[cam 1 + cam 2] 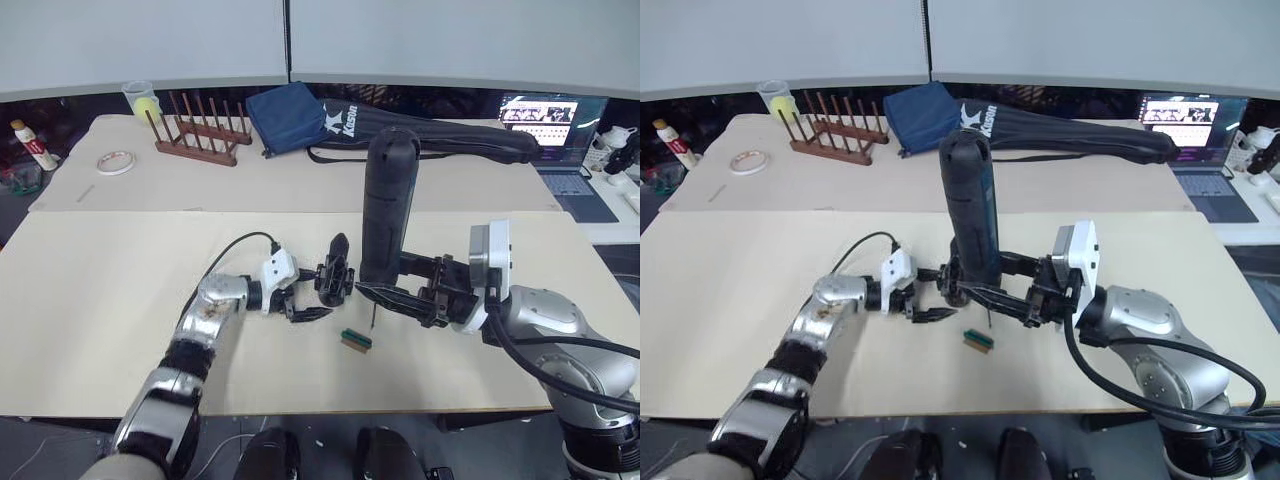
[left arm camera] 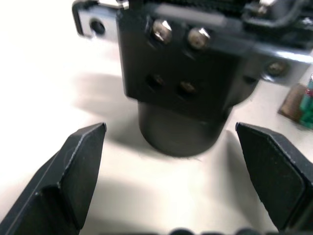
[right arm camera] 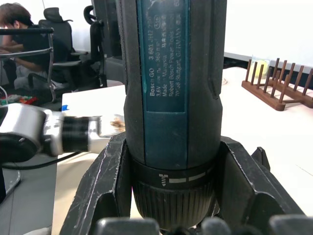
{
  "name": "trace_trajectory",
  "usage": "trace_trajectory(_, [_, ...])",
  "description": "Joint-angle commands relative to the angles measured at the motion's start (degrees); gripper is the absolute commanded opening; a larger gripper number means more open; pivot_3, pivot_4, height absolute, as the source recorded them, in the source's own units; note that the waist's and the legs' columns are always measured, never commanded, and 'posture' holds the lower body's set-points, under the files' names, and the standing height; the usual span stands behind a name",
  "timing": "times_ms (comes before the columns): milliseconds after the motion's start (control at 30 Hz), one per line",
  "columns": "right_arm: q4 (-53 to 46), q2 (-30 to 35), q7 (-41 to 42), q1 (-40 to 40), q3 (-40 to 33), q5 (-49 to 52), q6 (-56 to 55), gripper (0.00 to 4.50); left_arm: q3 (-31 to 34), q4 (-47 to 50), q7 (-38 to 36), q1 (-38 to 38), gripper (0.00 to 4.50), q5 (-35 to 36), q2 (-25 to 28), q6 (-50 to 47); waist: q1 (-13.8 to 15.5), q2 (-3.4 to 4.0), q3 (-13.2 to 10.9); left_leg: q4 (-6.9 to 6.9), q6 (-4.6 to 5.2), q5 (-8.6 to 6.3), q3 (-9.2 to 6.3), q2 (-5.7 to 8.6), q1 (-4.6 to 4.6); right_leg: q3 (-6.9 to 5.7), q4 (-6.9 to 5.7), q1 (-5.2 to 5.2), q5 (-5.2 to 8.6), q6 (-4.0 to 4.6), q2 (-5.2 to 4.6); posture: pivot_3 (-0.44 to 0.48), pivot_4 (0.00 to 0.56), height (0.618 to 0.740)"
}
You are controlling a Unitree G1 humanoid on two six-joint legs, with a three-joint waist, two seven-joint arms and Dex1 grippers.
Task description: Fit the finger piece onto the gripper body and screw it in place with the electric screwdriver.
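The gripper body [image 1: 335,272] stands on the cream table [image 1: 100,300], its pointed finger up. In the left wrist view its round barrel base [image 2: 178,134] sits between my left gripper's [image 1: 322,292] open fingers [image 2: 73,166], which flank it without touching. A black block [image 2: 181,73] on top carries two screws and two empty holes. I cannot tell the finger piece apart from the body. My right gripper [image 1: 385,280] is shut on the electric screwdriver [image 1: 388,195], held upright just right of the body. Its bit [image 1: 373,318] points down just above the table.
A small green block [image 1: 355,340] lies just in front of the bit. At the back stand a wooden rack [image 1: 200,135], a blue pouch [image 1: 290,115], a long black bag [image 1: 440,140], a tape roll [image 1: 116,161] and a laptop [image 1: 548,125]. A person [image 3: 14,29] sits at a desk beyond the table.
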State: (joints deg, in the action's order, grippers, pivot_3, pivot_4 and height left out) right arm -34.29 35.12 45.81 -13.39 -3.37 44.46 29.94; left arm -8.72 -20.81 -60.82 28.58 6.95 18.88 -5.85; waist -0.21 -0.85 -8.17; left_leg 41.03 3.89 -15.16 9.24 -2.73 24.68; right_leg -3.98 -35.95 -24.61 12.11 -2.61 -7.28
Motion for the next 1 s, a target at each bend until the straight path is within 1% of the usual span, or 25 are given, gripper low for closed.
trace_trajectory(33, [-1.6, -0.4, 0.6, -1.4, -1.6, 0.9, -2.4, 1.92, -0.2, 8.9, 6.4, -3.8, 4.50, -0.1, -1.5, -4.9, 0.3, 0.00, 0.0, 0.00, 0.01, 0.00, -0.01, 0.00, -0.02, -0.01, 0.00, 0.03, 0.00, 0.00, 0.00, 0.000, 0.150, 0.740])
trace_trajectory(167, [-1.2, -0.4, 1.2, -1.9, -1.6, 0.8, -2.0, 1.92, -0.6, 12.6, 11.9, -5.9, 4.50, -0.8, -3.1, -7.4, 0.7, 0.00, 0.0, 0.00, 0.03, -0.02, -0.01, 0.01, -0.16, -0.03, 0.04, 0.17, 0.00, 0.00, -0.01, 0.000, 0.150, 0.740])
trace_trajectory(267, [-0.7, -0.5, 1.5, -2.6, -1.3, 0.8, -1.8, 1.92, -1.1, 13.5, 18.1, -6.6, 4.50, -2.5, -5.6, -8.0, 0.8, 0.00, 0.0, -0.02, 0.03, -0.03, -0.01, 0.02, -0.20, -0.02, 0.05, 0.21, 0.00, 0.00, -0.02, 0.000, 0.150, 0.740])
trace_trajectory(333, [-0.6, -0.6, 1.5, -2.9, -1.1, 0.7, -1.6, 1.92, -2.0, 13.1, 20.1, -6.8, 4.50, -3.5, -6.8, -7.7, 0.9, 0.00, 0.0, -0.03, 0.03, -0.03, -0.01, 0.03, -0.26, -0.02, 0.07, 0.27, 0.00, 0.00, -0.03, 0.000, 0.150, 0.740])
trace_trajectory(467, [-0.5, -0.7, 1.4, -3.2, -1.1, 0.7, -1.4, 1.92, -3.0, 11.5, 20.5, -6.2, 4.50, -3.1, -7.9, -8.0, 1.0, 0.00, 0.0, -0.05, 0.08, -0.06, 0.00, 0.02, -0.30, -0.03, 0.08, 0.30, 0.00, 0.00, -0.04, 0.000, 0.150, 0.740])
trace_trajectory(600, [-0.7, -0.7, 1.1, -3.0, -1.2, 0.6, -1.4, 1.92, -4.2, 10.6, 19.5, -5.8, 4.50, -3.4, -7.5, -7.3, 1.0, 0.00, 0.0, -0.05, 0.07, -0.06, -0.01, 0.03, -0.33, -0.04, 0.08, 0.32, 0.00, 0.01, -0.06, 0.000, 0.150, 0.740])
trace_trajectory(700, [-0.9, -0.7, 0.6, -3.0, -1.3, 0.4, -1.4, 1.92, -4.3, 10.0, 18.9, -5.2, 4.50, -3.2, -7.0, -6.8, 1.0, 0.00, 0.0, -0.05, 0.27, -0.17, -0.01, 0.03, -0.33, -0.04, 0.09, 0.32, 0.01, 0.01, -0.07, 0.000, 0.150, 0.740])
trace_trajectory(800, [-1.1, -0.9, 0.2, -3.0, -1.2, 0.3, -1.5, 1.92, -4.7, 10.0, 16.3, -4.8, 3.65, -2.0, -6.4, -5.5, 1.0, 0.00, 0.0, -0.05, 0.26, -0.17, 0.00, 0.03, -0.33, -0.04, 0.09, 0.32, 0.01, 0.01, -0.07, 0.000, 0.150, 0.740])
trace_trajectory(900, [-1.4, -0.6, -0.2, -3.2, -1.5, 0.4, -1.4, 1.92, -5.7, 9.4, 12.0, -3.8, 2.35, -1.2, -5.4, -3.8, 1.0, 0.00, 0.0, -0.05, 0.26, -0.17, 0.00, 0.02, -0.32, -0.04, 0.09, 0.30, 0.01, 0.01, -0.07, 0.000, 0.150, 0.740])
trace_trajectory(1000, [-1.6, 0.5, 0.3, -3.5, -1.7, 0.5, -1.1, 1.92, -6.2, 6.7, 8.4, -1.6, 2.30, -1.0, -4.8, -1.4, 1.0, 0.00, 0.0, -0.08, 0.25, -0.17, 0.01, 0.03, -0.30, -0.06, 0.10, 0.27, 0.01, 0.02, -0.07, 0.000, 0.150, 0.740])
